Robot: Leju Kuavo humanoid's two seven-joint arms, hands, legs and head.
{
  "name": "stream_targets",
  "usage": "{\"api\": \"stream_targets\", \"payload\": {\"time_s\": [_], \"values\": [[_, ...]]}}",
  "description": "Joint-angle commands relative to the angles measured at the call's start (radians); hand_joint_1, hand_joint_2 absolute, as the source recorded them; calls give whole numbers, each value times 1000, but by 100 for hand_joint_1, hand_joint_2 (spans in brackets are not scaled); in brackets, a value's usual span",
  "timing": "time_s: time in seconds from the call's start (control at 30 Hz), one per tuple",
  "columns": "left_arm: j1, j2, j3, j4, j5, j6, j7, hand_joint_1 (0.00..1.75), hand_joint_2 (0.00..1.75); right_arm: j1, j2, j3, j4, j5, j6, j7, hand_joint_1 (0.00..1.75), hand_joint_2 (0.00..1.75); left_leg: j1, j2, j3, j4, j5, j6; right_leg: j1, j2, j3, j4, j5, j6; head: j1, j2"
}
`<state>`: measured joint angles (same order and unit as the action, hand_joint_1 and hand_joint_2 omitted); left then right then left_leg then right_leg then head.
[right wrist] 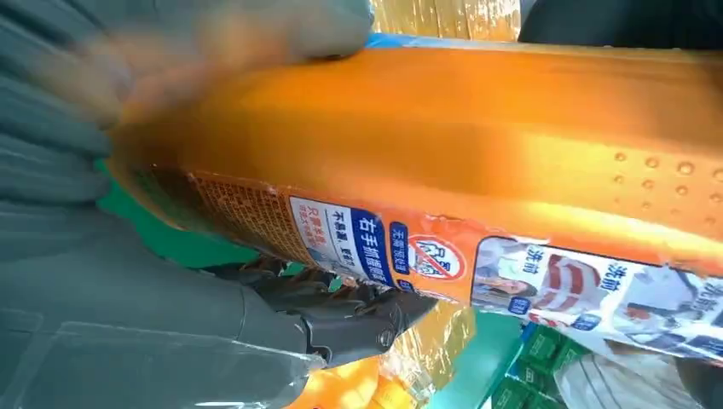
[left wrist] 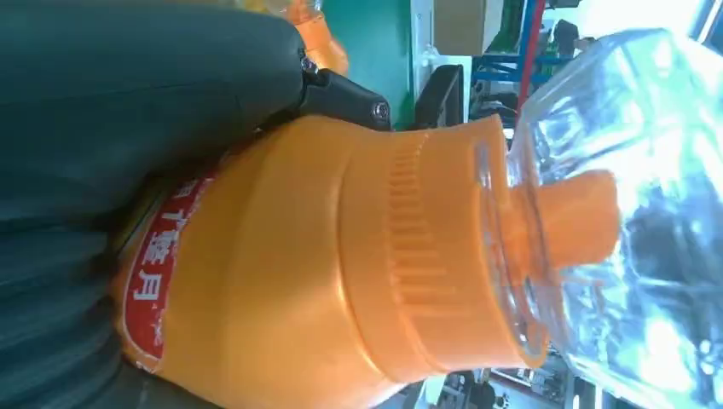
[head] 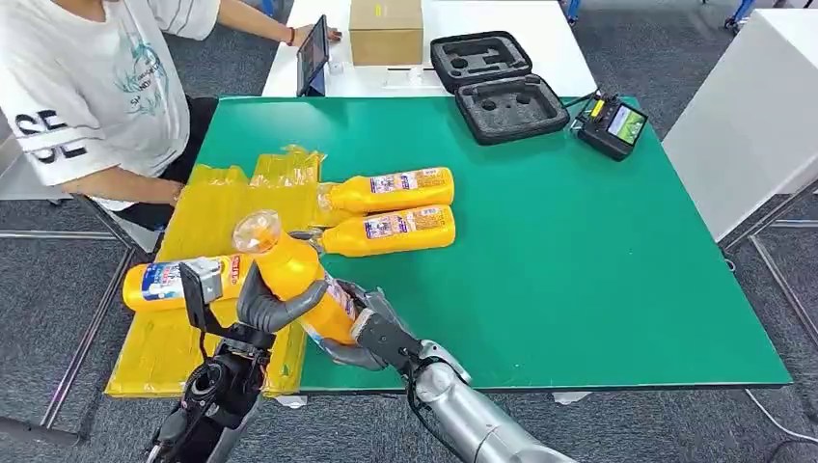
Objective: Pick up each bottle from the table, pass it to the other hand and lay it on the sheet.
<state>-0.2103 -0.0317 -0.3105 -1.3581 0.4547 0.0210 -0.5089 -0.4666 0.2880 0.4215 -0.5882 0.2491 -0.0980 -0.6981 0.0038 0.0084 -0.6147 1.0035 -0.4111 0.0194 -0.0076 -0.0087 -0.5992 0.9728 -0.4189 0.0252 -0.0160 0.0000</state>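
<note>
Currently I count 1 bottle (head: 174,281) lying on the yellow sheet (head: 224,207); both my left hand (head: 265,307) and right hand (head: 371,333) grip the orange bottle (head: 294,273) mid-handover, and 2 bottles (head: 391,209) wait on the desk (head: 579,241).

An orange bottle (left wrist: 324,281) lies across the frame, gripped by the left hand (left wrist: 128,111), whose thick grey thumb (left wrist: 145,77) wraps over the bottle's body. A red label (left wrist: 162,273) with white characters sits on the bottle just beside the hand. A ribbed orange collar (left wrist: 426,256) meets a clear faceted cap (left wrist: 631,213), through which the orange spout (left wrist: 571,217) shows. Beyond the bottle lie the green table surface (left wrist: 379,43) and a cardboard box (left wrist: 469,25).
</note>
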Motion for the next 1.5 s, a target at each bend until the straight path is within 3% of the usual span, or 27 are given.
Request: {"api": "stream_targets", "payload": {"time_s": [0.03, 0.07, 0.1, 0.23, 0.33, 0.43, 0.57, 0.7, 0.73, 0.83, 0.9, 1.03, 1.13, 1.27, 1.33, 1.5], "values": [[-47, 14, -21, 6, -15, -1, -2, 175, 175, 8, -20, 27, -67, -14, -63, 0, 0, 175, 0, -3, 3, 0, -1, -1, 0, -1, 4, 0, -2, -1, 0, 0], [-47, 16, -22, 4, -20, 0, -2, 175, 175, 9, -20, 24, -78, -14, -82, 0, 0, 175, 1, -2, 2, 0, -1, -1, 1, -1, 3, 0, -1, -1, 0, 0], [-45, 18, -19, 1, -25, 3, -3, 175, 175, 5, -22, 31, -89, -5, -102, 0, 0, 0, 0, -2, 1, 0, -1, -1, 0, -1, 2, 0, -1, 0, 0, 0], [-48, 20, 19, 1, -72, 71, -48, 175, 175, 43, -62, 27, -287, -35, -158, 0, 0, 0, 0, -2, 0, 0, 0, -1, 0, -1, 1, 0, 0, 0, 0, 0], [-47, 22, 25, -1, -72, 71, -48, 175, 175, 42, -67, 23, -289, -37, -151, 0, 0, 0, 0, -2, 2, 0, -1, -1, 0, -1, 3, 0, -2, -1, 0, 0], [-39, 18, 75, -7, -143, 162, -85, 175, 175, 100, -102, 1, -484, -77, -169, 0, 0, 0, 1, -3, 3, 0, -1, -1, 1, -2, 4, 0, -2, -1, 0, 0], [-26, 19, 118, -25, -196, 216, -103, 175, 175, 138, -114, -35, -599, -86, -169, 0, 0, 0, 0, -2, 2, 0, -1, -1, 0, -1, 3, 0, -2, -1, 0, 0], [-4, 16, 185, -67, -375, 390, -170, 175, 175, 218, -128, -25, -887, -137, -348, 0, 0, 0, 0, -2, -1, 1, -1, -1, 0, -2, 0, 1, -1, 0, 0, 0], [-2, 16, 198, -73, -388, 400, -174, 175, 175, 221, -133, -8, -907, -128, -386, 0, 0, 175, 1, -3, 2, 2, -3, -1, 1, -2, 3, 2, -3, -1, 0, 0], [-14, 28, 209, -70, -484, 453, -182, 175, 175, 224, -146, 27, -955, -130, -473, 0, 0, 175, 0, -1, 1, 1, -2, -1, 0, 0, 2, 1, -2, 0, 0, 0], [-57, 72, 170, -17, -711, 492, -100, 175, 175, 226, -170, 52, -972, -127, -547, 0, 0, 175, 0, -2, 0, 0, -1, -1, 0, -1, 1, 0, -1, 0, 0, 0], [-89, 94, 156, 24, -830, 499, -41, 175, 175, 234, -176, 47, -983, -125, -555, 0, 0, 175, 0, -3, 0, 0, 0, -1, 0, -2, 1, 0, -1, 0, 0, 0], [-197, 154, 112, 212, -1173, 526, 113, 175, 175, 245, -177, 36, -1001, -129, -537, 0, 0, 175, 0, -3, 1, -1, 0, -1, 0, -2, 2, 0, -1, -1, 0, 0], [-316, 171, 111, 414, -1402, 561, 214, 175, 175, 249, -170, 38, -1010, -118, -521, 0, 0, 175, 0, -5, 3, -1, 1, -1, 0, -5, 4, 0, -1, -1, 0, 0], [-362, 178, 97, 507, -1505, 503, 280, 175, 175, 250, -167, 40, -1005, -117, -495, 0, 0, 175, 1, -4, 4, -1, 1, -1, 1, -3, 4, 0, -1, -1, 0, 0], [-362, 178, 97, 507, -1505, 503, 280, 175, 175, 250, -167, 40, -1005, -117, -495, 0, 0, 175, 1, -1, 3, 0, 1, -1, 1, -1, 3, 0, -1, -1, 0, 0]]}}
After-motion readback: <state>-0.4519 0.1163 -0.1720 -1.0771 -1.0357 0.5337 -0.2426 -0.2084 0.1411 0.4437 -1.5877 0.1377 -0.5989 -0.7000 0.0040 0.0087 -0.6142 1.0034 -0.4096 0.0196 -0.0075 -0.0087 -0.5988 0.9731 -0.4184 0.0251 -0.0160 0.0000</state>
